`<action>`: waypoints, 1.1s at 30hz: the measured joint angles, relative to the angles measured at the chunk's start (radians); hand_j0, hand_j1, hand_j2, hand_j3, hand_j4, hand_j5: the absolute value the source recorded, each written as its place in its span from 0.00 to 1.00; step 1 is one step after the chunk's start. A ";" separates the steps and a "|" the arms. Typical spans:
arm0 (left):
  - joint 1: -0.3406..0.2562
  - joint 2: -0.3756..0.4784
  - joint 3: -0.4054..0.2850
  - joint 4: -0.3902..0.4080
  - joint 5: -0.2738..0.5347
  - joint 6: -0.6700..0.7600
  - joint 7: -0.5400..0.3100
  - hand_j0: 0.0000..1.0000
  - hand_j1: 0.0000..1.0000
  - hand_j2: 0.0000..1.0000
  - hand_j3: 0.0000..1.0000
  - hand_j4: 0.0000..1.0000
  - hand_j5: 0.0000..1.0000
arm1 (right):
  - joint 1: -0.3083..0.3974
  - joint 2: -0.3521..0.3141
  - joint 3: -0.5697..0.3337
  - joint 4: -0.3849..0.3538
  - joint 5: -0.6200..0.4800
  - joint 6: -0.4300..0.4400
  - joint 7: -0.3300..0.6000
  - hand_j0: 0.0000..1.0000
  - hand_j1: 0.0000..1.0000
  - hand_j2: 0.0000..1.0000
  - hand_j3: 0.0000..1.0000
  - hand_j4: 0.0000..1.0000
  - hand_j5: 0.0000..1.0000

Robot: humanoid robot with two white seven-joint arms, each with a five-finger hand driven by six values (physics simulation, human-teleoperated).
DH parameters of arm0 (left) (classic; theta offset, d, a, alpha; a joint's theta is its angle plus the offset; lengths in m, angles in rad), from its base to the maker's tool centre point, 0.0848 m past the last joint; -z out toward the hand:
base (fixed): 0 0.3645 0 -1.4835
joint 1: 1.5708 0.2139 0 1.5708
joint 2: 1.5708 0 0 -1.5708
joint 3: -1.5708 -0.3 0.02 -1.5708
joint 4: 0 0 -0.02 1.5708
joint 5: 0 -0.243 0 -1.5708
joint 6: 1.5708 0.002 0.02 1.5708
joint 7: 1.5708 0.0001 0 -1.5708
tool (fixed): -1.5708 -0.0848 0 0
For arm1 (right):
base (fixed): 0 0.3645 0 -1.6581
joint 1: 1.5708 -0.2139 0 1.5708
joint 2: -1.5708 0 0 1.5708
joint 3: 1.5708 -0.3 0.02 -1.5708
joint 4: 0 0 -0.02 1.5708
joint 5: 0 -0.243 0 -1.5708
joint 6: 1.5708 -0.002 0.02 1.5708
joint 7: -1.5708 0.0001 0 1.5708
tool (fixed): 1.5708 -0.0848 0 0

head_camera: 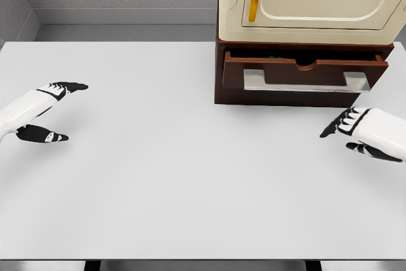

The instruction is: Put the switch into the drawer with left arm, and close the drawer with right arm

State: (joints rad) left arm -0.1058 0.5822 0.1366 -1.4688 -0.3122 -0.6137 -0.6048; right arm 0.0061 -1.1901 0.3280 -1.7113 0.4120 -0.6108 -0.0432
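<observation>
Head view: drawer (304, 71) ajar just ahead of right hand (365, 132), fingers relaxed, empty. Something blue inside, probably the switch. Left hand (44, 112) open, empty. Push handle (306, 80) squarely.

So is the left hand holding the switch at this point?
No: the left hand hangs open over the bare white table with nothing between its fingers, well left of the open drawer.

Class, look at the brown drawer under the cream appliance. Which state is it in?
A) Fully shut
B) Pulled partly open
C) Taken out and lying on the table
B: the drawer front stands forward of the brown cabinet, leaving a dark gap behind its top edge.
</observation>
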 measured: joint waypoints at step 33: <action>0.002 -0.002 0.007 0.001 0.001 0.000 0.000 1.00 1.00 1.00 1.00 1.00 1.00 | -0.103 0.036 -0.029 0.010 0.014 0.000 0.029 0.75 0.75 0.75 0.75 0.75 0.75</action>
State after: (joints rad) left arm -0.1043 0.5807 0.1440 -1.4681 -0.3116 -0.6137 -0.6048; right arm -0.0966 -1.1541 0.2994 -1.7013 0.4260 -0.6110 -0.0142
